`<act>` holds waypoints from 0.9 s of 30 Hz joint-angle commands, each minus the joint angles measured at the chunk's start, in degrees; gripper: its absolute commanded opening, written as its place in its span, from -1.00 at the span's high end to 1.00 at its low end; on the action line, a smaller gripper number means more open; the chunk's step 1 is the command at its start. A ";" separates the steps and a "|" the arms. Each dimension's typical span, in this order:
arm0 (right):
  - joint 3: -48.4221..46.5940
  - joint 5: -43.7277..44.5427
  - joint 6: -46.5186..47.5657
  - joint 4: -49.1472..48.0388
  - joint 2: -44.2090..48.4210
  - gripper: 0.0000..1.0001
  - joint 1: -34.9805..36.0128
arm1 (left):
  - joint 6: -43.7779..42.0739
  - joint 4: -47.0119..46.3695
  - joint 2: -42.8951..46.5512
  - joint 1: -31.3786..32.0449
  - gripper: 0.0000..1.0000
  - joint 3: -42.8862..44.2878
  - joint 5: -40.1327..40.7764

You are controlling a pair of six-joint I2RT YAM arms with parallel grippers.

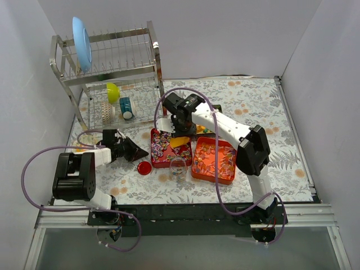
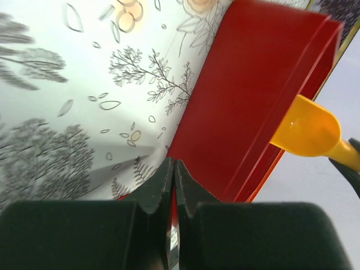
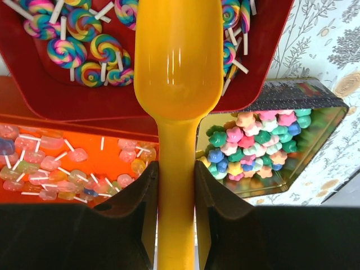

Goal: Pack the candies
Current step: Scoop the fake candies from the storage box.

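Just in front of the red tray, a small clear jar is standing on the table. The round red lid is lying at the tray's front-left corner. The left jaws are pinching the tray's left wall. Inside the red tray, the striped swirl candies on sticks are lying in a heap. Above them, the right jaws are clamping tightly on the handle of the yellow scoop, and its bowl is hanging over the tray. Just beside the red tray, on its right, the orange tray is holding the clear-wrapped reddish candies. Behind and right of the red tray, a dark tin is holding the pastel chunky candies. Far behind and left of the red tray, a dish rack is standing.
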State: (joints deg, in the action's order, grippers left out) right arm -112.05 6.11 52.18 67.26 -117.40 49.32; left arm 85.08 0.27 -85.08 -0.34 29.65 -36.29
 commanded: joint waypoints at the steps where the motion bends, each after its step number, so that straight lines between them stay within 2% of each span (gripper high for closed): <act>1: -3.43 -0.65 -2.17 2.17 -3.26 0.97 -0.01 | 0.97 -4.31 -2.28 3.06 1.00 -0.12 -0.36; 9: -10.20 -2.07 -2.88 4.54 -8.45 0.97 0.69 | 2.02 -6.69 -7.02 6.84 1.00 1.72 -0.97; 18: -0.02 2.76 11.70 0.76 -4.33 0.97 5.87 | 2.81 -6.69 -11.51 6.84 1.00 5.42 -1.41; 23: 0.95 3.03 19.43 2.35 -4.41 0.97 6.14 | 2.81 -6.87 -12.04 6.84 1.00 6.47 -1.24; 27: 0.53 5.49 22.43 -0.03 -3.97 0.97 5.61 | 2.73 -6.34 -11.95 6.84 1.00 6.56 -1.24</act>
State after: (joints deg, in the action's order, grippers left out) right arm -112.16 15.27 65.89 65.30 -122.28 53.34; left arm 87.85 -4.82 -96.33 5.82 34.44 -39.62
